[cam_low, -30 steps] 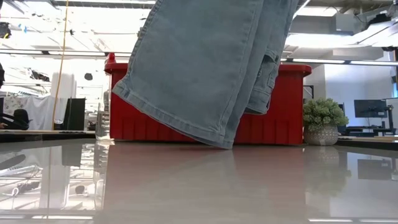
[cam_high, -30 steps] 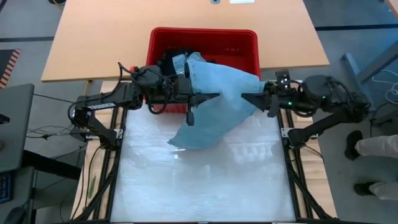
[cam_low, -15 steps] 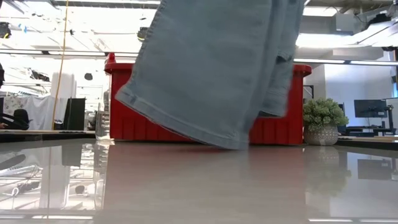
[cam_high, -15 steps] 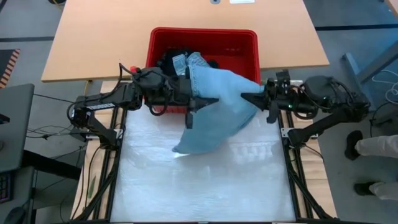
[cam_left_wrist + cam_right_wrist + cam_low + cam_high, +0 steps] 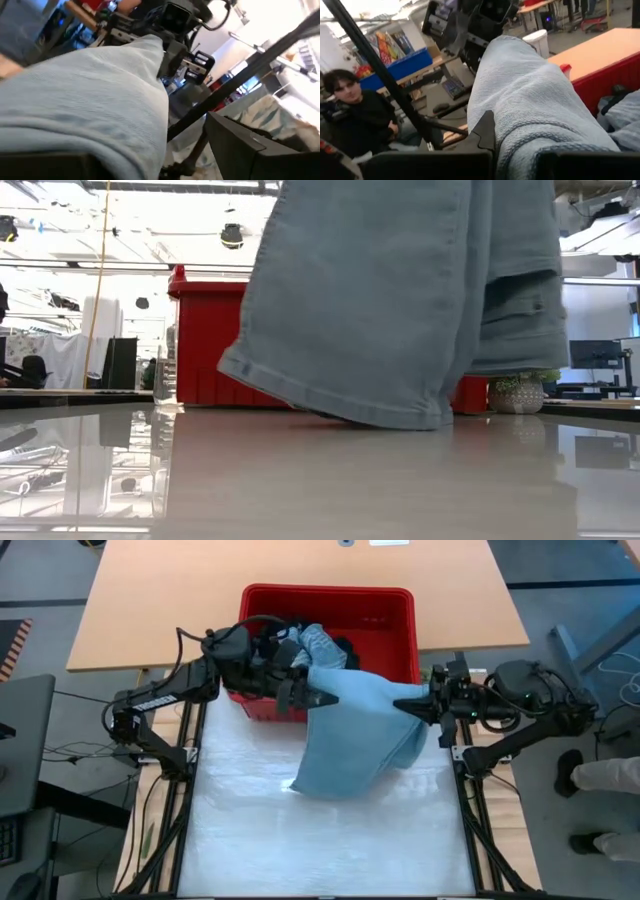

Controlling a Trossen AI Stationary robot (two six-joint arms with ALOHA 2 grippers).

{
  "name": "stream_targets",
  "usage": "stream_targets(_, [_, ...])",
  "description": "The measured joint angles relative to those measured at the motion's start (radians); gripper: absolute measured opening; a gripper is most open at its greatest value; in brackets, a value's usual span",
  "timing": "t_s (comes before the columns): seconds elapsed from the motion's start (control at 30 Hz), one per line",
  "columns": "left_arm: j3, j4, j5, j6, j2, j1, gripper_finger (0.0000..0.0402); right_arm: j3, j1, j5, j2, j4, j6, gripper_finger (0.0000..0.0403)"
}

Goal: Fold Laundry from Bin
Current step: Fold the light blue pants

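One garment, the light blue denim pair of jeans (image 5: 350, 735), is out of the red rectangular plastic bin (image 5: 400, 610), and that is as far as you have got. It hangs between your two arms with its hem just reaching the pale glossy worktop (image 5: 330, 850) in front of the bin, and all of it is clear of the bin's rim. Your right gripper (image 5: 408, 706) is clamped together on the cloth at the garment's right side. Your left gripper (image 5: 322, 698) sits at the cloth's upper left edge; its fingers are partly apart. Dark garments (image 5: 275, 640) wait inside the bin. No fold has been made: I judge you have to lay this piece flat, fold it, then repeat for the rest.
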Motion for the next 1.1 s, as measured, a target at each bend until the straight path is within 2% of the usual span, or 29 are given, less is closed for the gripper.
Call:
stream_targets(0.1, [0.000, -0.078, 0.010, -0.025, -0.010, 0.014, 0.0190, 0.000, 0.014, -0.011, 0.004, -0.023, -0.001, 0.0034])
stream_targets(0.3, [0.000, -0.229, -0.076, -0.048, -0.037, 0.014, 0.0190, 0.000, 0.068, -0.017, 0.004, -0.021, -0.022, 0.0034])
stream_targets(0.43, [-0.016, -0.121, -0.052, -0.131, -0.029, 0.009, 0.0190, 0.000, 0.086, -0.016, 0.011, -0.018, -0.030, 0.0034])
stream_targets(0.53, [-0.037, -0.101, -0.014, -0.183, -0.029, 0.005, 0.0190, 0.000, 0.086, -0.016, 0.016, -0.019, -0.038, 0.0035])
stream_targets(0.77, [-0.074, -0.050, -0.007, -0.186, -0.025, -0.020, 0.0182, 0.000, 0.086, -0.014, 0.017, -0.003, -0.065, 0.0035])
stream_targets(0.9, [-0.074, 0.010, 0.000, -0.142, -0.025, -0.049, 0.0137, 0.000, 0.086, -0.011, 0.015, 0.076, -0.120, 0.0035])
stream_targets(1.1, [-0.074, 0.061, -0.017, -0.043, -0.026, -0.098, 0.0015, 0.000, 0.084, -0.011, 0.014, 0.114, -0.150, 0.0035])
